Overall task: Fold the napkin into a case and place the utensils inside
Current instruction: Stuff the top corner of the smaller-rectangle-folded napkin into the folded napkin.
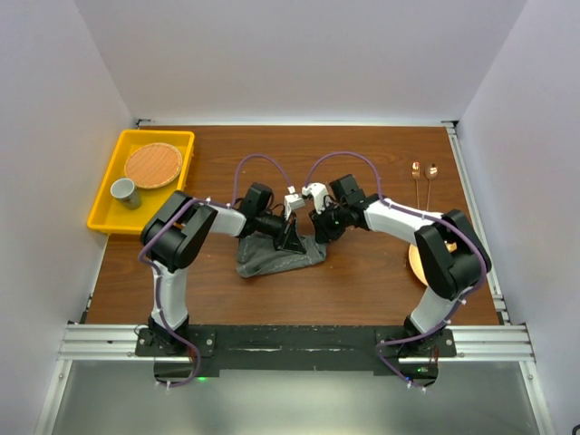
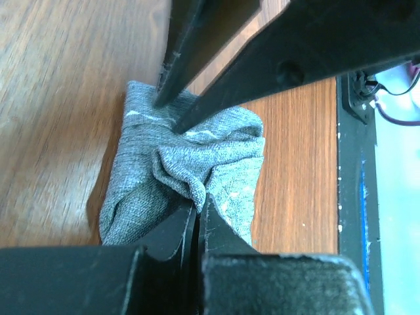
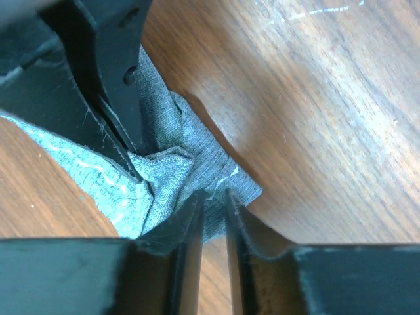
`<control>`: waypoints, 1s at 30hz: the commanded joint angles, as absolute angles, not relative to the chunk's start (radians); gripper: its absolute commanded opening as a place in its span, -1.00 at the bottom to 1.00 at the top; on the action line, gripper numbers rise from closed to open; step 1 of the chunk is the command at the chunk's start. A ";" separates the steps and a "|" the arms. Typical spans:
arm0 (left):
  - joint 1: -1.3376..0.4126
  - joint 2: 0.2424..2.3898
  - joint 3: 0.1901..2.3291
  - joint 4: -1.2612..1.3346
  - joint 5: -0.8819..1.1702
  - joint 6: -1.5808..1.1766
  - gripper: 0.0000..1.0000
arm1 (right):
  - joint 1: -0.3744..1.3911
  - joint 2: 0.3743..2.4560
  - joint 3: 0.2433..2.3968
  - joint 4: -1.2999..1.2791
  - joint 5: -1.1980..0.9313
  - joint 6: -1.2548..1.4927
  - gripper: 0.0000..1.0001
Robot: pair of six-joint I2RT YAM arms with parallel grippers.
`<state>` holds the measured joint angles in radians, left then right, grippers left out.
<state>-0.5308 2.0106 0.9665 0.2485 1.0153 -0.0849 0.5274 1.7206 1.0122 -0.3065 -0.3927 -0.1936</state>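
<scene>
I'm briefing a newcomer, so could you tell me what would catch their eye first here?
Mid-table lies a crumpled grey napkin: the left tool is pinched shut on it, and the right tool meets a fold opposite. Two copper utensils lie untouched at the far right, and a yellow tray sits at the far left.

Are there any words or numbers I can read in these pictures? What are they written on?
No words, numbers or signs can be read anywhere.
The napkin is plain grey cloth with only a light stitched hem.
The tray and the cup show no label.
If the arms carry any markings, they are too small to read.
</scene>
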 commanded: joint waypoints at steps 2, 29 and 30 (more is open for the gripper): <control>-0.500 2.039 0.937 0.229 0.945 -0.104 -1.00 | 0.554 1.680 0.977 -0.331 -0.429 -0.278 -0.72; -0.500 2.057 0.859 0.345 0.963 -0.106 -1.00 | 0.607 1.526 0.861 -0.150 -0.350 -0.374 -0.49; -0.499 2.049 0.839 0.383 0.963 -0.107 -1.00 | 0.607 1.528 0.864 -0.155 -0.345 -0.376 -0.49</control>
